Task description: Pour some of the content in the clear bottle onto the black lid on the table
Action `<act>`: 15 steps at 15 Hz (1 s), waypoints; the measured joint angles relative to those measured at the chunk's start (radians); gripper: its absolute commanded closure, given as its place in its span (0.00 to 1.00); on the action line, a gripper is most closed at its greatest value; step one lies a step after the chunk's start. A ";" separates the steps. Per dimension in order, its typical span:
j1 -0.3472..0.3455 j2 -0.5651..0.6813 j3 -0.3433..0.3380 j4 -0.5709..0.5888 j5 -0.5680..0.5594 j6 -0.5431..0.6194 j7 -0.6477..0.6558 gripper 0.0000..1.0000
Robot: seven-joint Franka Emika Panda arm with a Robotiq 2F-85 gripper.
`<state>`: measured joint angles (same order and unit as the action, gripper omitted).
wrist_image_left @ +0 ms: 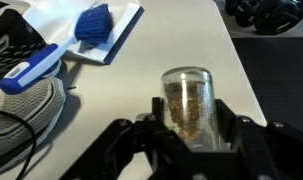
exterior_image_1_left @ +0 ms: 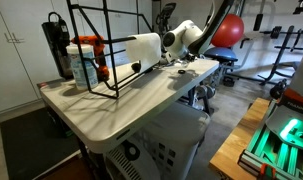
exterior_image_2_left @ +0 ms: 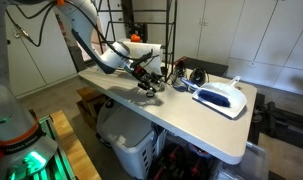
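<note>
**Small clear colourless bottle (wrist_image_left: 188,100) clamped in the black hand (wrist_image_left: 188,125)**

In the wrist view the hand is closed on the bottle, with its dark fingers (wrist_image_left: 226,120) pressed against both sides. Brown grains fill the glass. Behind it stretches the white bench (wrist_image_left: 141,70), with a blue-and-white brush and pan (wrist_image_left: 91,25) lying near the far edge. In an exterior view the hand (exterior_image_2_left: 146,87) is low over the bench; I cannot tell whether the bottle touches it

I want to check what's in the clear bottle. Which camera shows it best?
The wrist view: the clear bottle sits mid-frame, held in the gripper, brownish grains visible inside. In both exterior views it is too small to make out.
</note>
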<state>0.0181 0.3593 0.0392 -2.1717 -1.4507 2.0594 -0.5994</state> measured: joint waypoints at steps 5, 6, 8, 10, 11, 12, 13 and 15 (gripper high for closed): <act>0.001 0.000 0.003 -0.001 -0.009 -0.002 0.005 0.72; 0.001 0.001 0.003 -0.001 -0.012 -0.008 0.007 0.72; 0.004 0.001 0.005 -0.001 -0.018 -0.022 0.012 0.72; 0.008 0.001 0.007 -0.002 -0.019 -0.030 0.012 0.72; 0.010 0.001 0.008 -0.002 -0.019 -0.034 0.012 0.72; 0.011 0.001 0.009 -0.002 -0.019 -0.040 0.012 0.72; 0.013 0.001 0.009 -0.002 -0.019 -0.043 0.012 0.72; 0.016 0.001 0.011 -0.003 -0.021 -0.058 0.012 0.72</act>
<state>0.0341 0.3600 0.0503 -2.1747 -1.4717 2.0010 -0.5876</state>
